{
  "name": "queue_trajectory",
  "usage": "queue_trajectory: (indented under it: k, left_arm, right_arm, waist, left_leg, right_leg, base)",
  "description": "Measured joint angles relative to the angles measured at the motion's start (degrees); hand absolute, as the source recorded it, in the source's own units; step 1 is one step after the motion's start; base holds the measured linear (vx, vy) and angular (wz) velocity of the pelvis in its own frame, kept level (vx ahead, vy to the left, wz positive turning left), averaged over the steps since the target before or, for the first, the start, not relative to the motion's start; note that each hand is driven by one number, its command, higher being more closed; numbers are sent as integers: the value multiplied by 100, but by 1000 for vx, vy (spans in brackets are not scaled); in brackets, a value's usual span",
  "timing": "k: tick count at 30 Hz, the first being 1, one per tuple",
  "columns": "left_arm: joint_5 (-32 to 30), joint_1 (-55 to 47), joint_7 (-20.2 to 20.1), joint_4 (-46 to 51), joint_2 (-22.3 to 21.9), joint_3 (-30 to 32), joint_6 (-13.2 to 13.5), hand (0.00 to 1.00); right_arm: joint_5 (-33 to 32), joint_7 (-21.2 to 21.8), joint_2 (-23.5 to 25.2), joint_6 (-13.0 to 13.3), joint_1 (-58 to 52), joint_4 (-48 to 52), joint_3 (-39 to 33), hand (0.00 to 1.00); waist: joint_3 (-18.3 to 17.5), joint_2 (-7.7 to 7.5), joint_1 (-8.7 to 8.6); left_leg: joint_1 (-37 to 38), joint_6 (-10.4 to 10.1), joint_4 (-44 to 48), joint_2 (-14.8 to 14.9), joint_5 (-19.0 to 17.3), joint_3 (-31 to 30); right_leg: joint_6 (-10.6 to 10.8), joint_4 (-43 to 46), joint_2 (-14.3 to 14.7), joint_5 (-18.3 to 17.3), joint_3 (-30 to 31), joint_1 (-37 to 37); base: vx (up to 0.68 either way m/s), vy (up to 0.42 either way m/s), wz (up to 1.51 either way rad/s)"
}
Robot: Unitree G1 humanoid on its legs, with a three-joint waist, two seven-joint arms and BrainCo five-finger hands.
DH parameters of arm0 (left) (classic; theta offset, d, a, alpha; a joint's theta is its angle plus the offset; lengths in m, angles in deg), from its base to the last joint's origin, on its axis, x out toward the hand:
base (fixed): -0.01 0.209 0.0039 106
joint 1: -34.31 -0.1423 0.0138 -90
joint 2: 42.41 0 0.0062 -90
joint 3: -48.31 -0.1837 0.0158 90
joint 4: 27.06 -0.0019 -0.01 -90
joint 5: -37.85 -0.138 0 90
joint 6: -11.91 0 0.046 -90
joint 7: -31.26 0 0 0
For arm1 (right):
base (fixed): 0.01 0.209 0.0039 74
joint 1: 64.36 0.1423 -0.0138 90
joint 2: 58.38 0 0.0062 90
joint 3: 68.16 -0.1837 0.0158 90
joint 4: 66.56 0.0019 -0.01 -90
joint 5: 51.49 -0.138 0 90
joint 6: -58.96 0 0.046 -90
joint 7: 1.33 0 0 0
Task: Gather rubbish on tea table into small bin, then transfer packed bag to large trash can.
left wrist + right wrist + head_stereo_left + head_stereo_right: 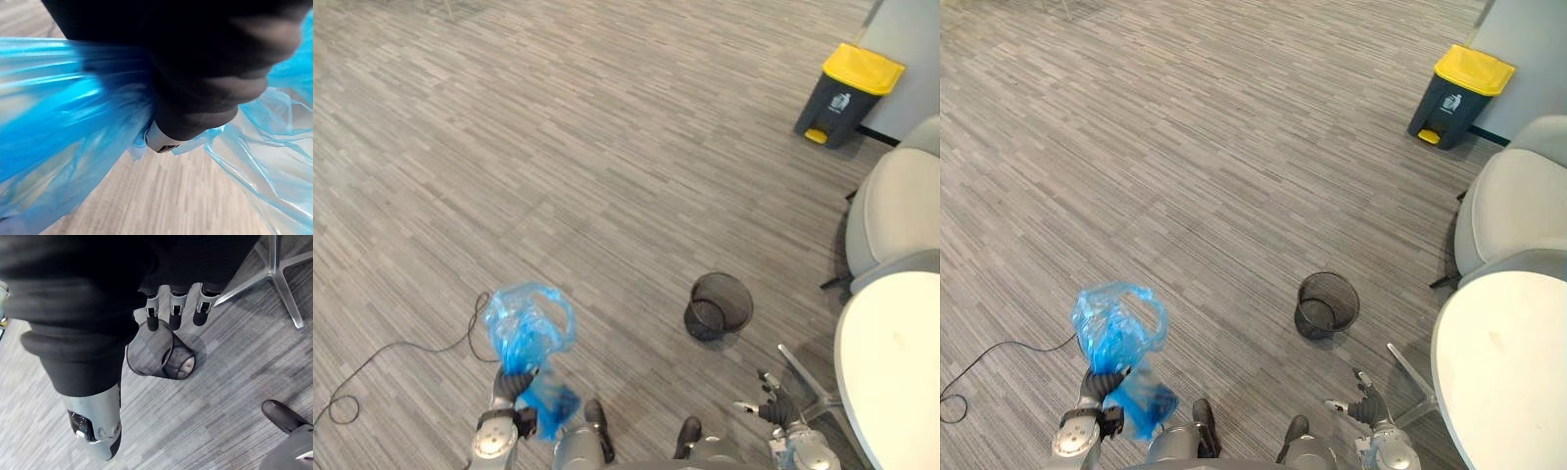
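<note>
Left hand (pixel 514 384) is closed round the gathered neck of the crinkled translucent blue plastic bag (pixel 524 323), which billows above the fist and hangs below it, at about 11 o'clock from us, clear of the floor. Our right hand (pixel 174 313) hangs at 3 o'clock, fingers loosely straight, holding nothing. We judge the carry to be the step in hand: the small round black wire-mesh bin (pixel 718 305) stands near us at 1 o'clock, apparently without a liner, and the large dark grey trash can with a yellow lid (pixel 847 93) stands well apart, further out along that same 1 o'clock line, lid down. To do it well we would grip the neck firmly so the thin film cannot slip, hold the bag off our legs, pass left of the mesh bin and stay wide of the grey padded chair (pixel 901 206) and the white round table (pixel 891 362) at 2 to 3 o'clock, then use the free right hand or the pedal to raise the lid. A pale emblem marks the can's front; we can read no writing on it
</note>
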Motion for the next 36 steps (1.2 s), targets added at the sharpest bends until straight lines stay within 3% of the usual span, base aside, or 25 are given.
queue_trajectory:
  k: [2, 3, 4, 7, 9, 10, 13, 14, 15, 16, 17, 19, 21, 24, 25, 26, 27, 28, 29, 30, 31, 32, 33, 34, 36]
  left_arm:
    - [-2, -97, 0, 33, 8, -62, -43, 100]
    - [-2, -92, 1, 59, 49, -101, -44, 100]
    - [-1, -91, 5, 172, 98, -106, -44, 100]
    - [1, 86, 2, 239, 166, -204, -41, 100]
    - [2, 399, 4, 130, 111, -206, -38, 100]
    - [2, 508, 7, 110, 99, -208, -37, 100]
    - [-1, 557, 8, 106, -8, -211, -30, 100]
    - [-1, 520, 9, 109, -63, -195, -32, 100]
    - [-3, 438, 7, 245, -151, -142, -32, 100]
    - [-2, 412, 7, 360, -287, -131, -32, 100]
    - [1, 352, 9, 399, -350, -120, -31, 100]
    - [8, 308, -4, 398, -472, -216, -31, 100]
    - [12, 327, -13, 469, -602, -212, -25, 100]
    - [17, 315, -101, 713, -689, -215, 9, 100]
    - [17, 307, -101, 775, -722, -223, 75, 100]
    - [16, 292, -101, 776, -733, -224, 79, 100]
    - [13, 121, -86, 764, -803, -233, 91, 100]
    - [2, -24, -56, 751, -723, -255, 64, 100]
    - [-1, -42, -57, 766, -640, -277, 63, 100]
    - [-1, -9, -61, 823, -526, -319, 62, 100]
    - [1, 83, -67, 895, -443, -380, 57, 100]
    - [1, 137, -65, 926, -382, -412, 56, 100]
    - [1, 220, -61, 925, -235, -496, 11, 100]
    - [1, 280, -32, 934, -166, -535, -14, 100]
    - [-1, 360, 15, 943, -100, -610, -1, 100]
  right_arm:
    - [-51, -16, 82, -39, -25, 207, -15, 0]
    - [-108, -19, 162, -42, -51, 229, -23, 0]
    - [-126, -32, 271, -45, -66, 263, -41, 0]
    - [-167, -148, 363, -42, -45, 262, -94, 0]
    - [-223, -187, 333, -74, 9, -52, -118, 0]
    - [-259, -200, 338, -121, -23, -176, -185, 0]
    - [-328, -234, 342, -233, -317, -69, -381, 0]
    - [-327, -232, 338, -233, -379, 37, -374, 0]
    - [-328, -227, 377, -224, -436, 271, -372, 0]
    - [-328, -224, 352, -221, -502, 541, -370, 0]
    - [-337, -233, 344, -216, -517, 684, -365, 0]
    - [-412, -247, 310, -197, -508, 1043, -375, 0]
    - [-447, -247, 306, -178, -457, 1258, -368, 0]
    - [-447, -263, 298, -179, -213, 1296, -408, 0]
    - [-443, -273, 296, -126, -28, 1194, -451, 0]
    - [-442, -276, 280, -108, -12, 1168, -460, 0]
    - [-432, -308, 197, -87, 22, 1007, -477, 0]
    - [-420, -329, 354, -124, -16, 827, -472, 0]
    - [-417, -344, 407, -120, -115, 851, -468, 0]
    - [-418, -355, 447, -118, -206, 861, -470, 0]
    - [-418, -364, 477, -120, -203, 860, -475, 0]
    - [-417, -367, 511, -120, -168, 858, -477, 0]
    - [-417, -369, 562, -117, -132, 859, -466, 0]
    - [-389, -372, 568, -117, -110, 894, -443, 0]
    - [-363, -379, 554, -74, -53, 958, -431, 0]
  waist:
    - [111, 54, 25]
    - [171, 105, 16]
    - [208, 23, -5]
    - [213, -54, -167]
    - [298, -39, -271]
    - [283, -70, -309]
    - [249, 53, -458]
    - [241, 142, -447]
    - [283, 243, -457]
    - [331, 348, -390]
    - [328, 360, -323]
    - [333, 329, -155]
    - [338, 170, -11]
    - [396, 60, 260]
    - [334, 80, 435]
    - [319, 105, 463]
    - [193, 307, 507]
    - [-2, 28, 484]
    - [-86, -102, 466]
    - [-164, -245, 443]
    - [-112, -346, 422]
    - [-53, -360, 372]
    - [-2, -318, 227]
    - [81, -217, 148]
    - [88, -56, 132]
  left_leg:
    - [213, 112, 138, 0, -220, -49]
    - [293, 138, 134, 2, -287, -127]
    - [410, 142, 81, 6, -342, -163]
    - [489, 88, -61, -30, -475, -220]
    - [667, 17, -288, -110, -512, -336]
    - [798, -109, -388, -213, -571, -431]
    - [1390, -471, -381, -38, -848, -643]
    - [1461, -580, -227, 106, -837, -599]
    - [1118, -600, 957, 478, -738, -619]
    - [614, -373, 2487, 896, -177, -680]
    - [334, -293, 3109, 1082, 181, -758]
    - [-172, -378, 4065, 1248, 30, -925]
    - [-612, -156, 3794, 1052, -222, -678]
    - [-1217, -180, 2444, 456, -363, -747]
    - [-1307, -520, 1037, -17, -138, -1278]
    - [-1302, -560, 759, -45, -88, -1368]
    - [-1277, -547, 339, -60, 296, -1725]
    - [-1229, -335, 920, -146, 224, -1492]
    - [-1181, -245, 1017, -166, 51, -1312]
    - [-1083, -154, 1125, -185, -165, -1126]
    - [-787, -83, 1156, -181, -391, -961]
    - [-564, -61, 1092, -175, -486, -903]
    - [-84, -23, 852, -164, -646, -827]
    - [585, -18, 451, -68, -741, -616]
    - [1435, -51, -309, 42, -786, -315]
  right_leg:
    - [-510, 1509, -57, 332, 992, -774]
    - [-327, 1845, 80, 120, 1280, -1010]
    - [-232, 1903, 298, -159, 1420, -1218]
    - [-188, 857, 734, -205, 1404, -1754]
    - [-89, -476, 932, 90, 1346, -1747]
    - [-160, -893, 927, 274, 1421, -1754]
    - [-446, -279, 1052, 618, 1411, -1606]
    - [-470, -109, 1113, 462, 1360, -1523]
    - [-590, 118, 1275, 133, 1233, -1321]
    - [-700, 150, 1543, -122, 1210, -980]
    - [-759, 141, 1649, -222, 1244, -797]
    - [-812, -128, 1845, -381, 1426, -216]
    - [-846, -649, 1854, -442, 1820, 458]
    - [-859, -1196, 1787, -610, 2608, 1078]
    - [-617, -1246, 1699, -882, 2983, 1157]
    - [-576, -1244, 1698, -948, 3045, 1164]
    - [-453, -1114, 1798, -1308, 3369, 1295]
    - [-298, -639, 1580, -1598, 3690, 1283]
    - [-278, -423, 1468, -1606, 3742, 1193]
    - [-110, 106, 1381, -1513, 3757, 992]
    - [592, 1210, 1297, -1146, 3662, 575]
    - [1058, 1924, 1265, -871, 3598, 261]
    - [923, 2998, 1214, -902, 3197, -253]
    - [371, 3442, 1159, -987, 2704, -589]
    - [-10, 3248, 1147, -1135, 1828, -1247]
  base:
    - [162, 128, 9]
    - [270, 107, 17]
    - [257, 34, 15]
    - [240, -8, 12]
    - [321, -32, 38]
    - [390, -63, 53]
    - [612, -197, 49]
    - [753, -274, 18]
    - [650, -263, -8]
    - [646, -270, -20]
    - [657, -244, -54]
    - [580, -165, -54]
    - [658, -106, -63]
    - [545, 70, -107]
    - [423, 136, -133]
    - [558, 275, -157]
    - [742, 348, -147]
    - [879, 384, -148]
    - [672, 227, -108]
    - [541, 159, -78]
    - [652, 189, -82]
    - [734, 207, -83]
    - [686, 148, -74]
    - [554, 102, -83]
    - [548, 90, -89]
